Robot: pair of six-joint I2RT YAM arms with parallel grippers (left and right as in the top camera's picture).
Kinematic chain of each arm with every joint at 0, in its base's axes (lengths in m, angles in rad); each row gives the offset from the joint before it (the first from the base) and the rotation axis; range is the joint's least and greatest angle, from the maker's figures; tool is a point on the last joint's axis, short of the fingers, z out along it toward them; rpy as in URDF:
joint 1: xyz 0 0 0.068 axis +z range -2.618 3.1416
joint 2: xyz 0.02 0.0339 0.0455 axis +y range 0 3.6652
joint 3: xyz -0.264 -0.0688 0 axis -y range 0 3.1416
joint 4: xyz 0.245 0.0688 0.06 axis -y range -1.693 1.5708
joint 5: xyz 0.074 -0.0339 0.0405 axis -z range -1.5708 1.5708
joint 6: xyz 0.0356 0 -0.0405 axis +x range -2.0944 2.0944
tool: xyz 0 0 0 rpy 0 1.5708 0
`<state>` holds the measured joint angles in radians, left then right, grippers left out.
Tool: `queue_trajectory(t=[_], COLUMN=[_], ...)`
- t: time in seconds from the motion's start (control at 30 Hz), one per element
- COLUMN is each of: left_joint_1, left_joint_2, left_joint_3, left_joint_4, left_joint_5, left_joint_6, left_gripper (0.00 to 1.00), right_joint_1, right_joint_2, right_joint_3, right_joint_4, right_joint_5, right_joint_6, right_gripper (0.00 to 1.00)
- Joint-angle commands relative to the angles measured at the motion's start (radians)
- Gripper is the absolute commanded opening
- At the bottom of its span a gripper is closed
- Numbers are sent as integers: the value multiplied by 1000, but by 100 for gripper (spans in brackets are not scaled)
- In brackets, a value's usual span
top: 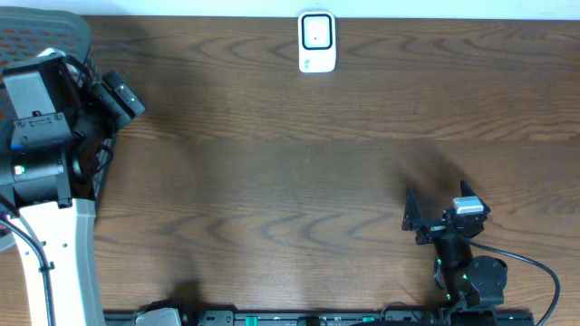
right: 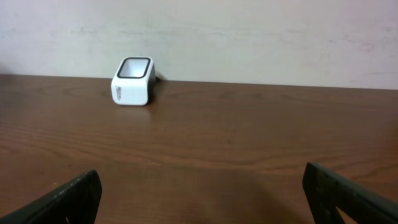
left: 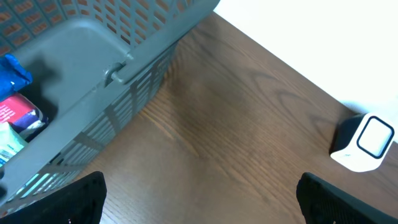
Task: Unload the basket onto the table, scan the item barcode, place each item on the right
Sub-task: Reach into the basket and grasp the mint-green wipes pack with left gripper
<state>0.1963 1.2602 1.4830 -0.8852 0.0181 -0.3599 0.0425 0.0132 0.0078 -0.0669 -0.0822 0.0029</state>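
Observation:
The white barcode scanner (top: 316,42) stands at the far middle of the table, its pale, dark-framed window facing up; it also shows as the scanner (left: 364,143) and the scanner (right: 132,81) in the wrist views. Packaged items lie in a grey basket (left: 112,74) at the far left: a blue pack (left: 12,71) and a red-pink pack (left: 18,112). No barcode shows. My left gripper (top: 120,95) hangs open beside the basket's right edge, nothing between its fingers (left: 81,199). My right gripper (top: 439,206) stands open and empty near the front right, facing the scanner.
The basket rim (top: 77,36) sits under the left arm at the table's left edge. A pale wall (right: 249,37) runs behind the scanner. Bare brown wood (top: 290,181) lies between the two arms.

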Motion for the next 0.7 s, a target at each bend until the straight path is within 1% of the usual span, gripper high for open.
queue_trajectory(t=[0.0, 0.17, 0.3, 0.43, 0.57, 0.67], left_joint_1=[5, 55, 156, 254, 330, 352], left_joint_2=[-6, -6, -3, 16, 41, 58], left_joint_3=[23, 23, 23, 23, 23, 23], left_joint_4=[13, 78, 128, 168, 162, 138], left_joint_5=[-21, -37, -37, -30, -29, -29], left_joint_6=[-13, -26, -75, -76, -119, -151], left_gripper=[98, 97, 98, 98, 98, 98], right_joint_1=[-2, -2, -2, -2, -2, -2], right_joint_2=[0, 0, 0, 0, 0, 0], right_joint_3=[-2, -2, -2, -2, -2, -2], right_joint_4=[-3, -3, -3, -3, -3, -3], right_joint_5=[-6, -6, -6, -6, -6, -6], right_joint_6=[-11, -11, -11, -11, -11, -11], right_gripper=[99, 99, 99, 99, 99, 99])
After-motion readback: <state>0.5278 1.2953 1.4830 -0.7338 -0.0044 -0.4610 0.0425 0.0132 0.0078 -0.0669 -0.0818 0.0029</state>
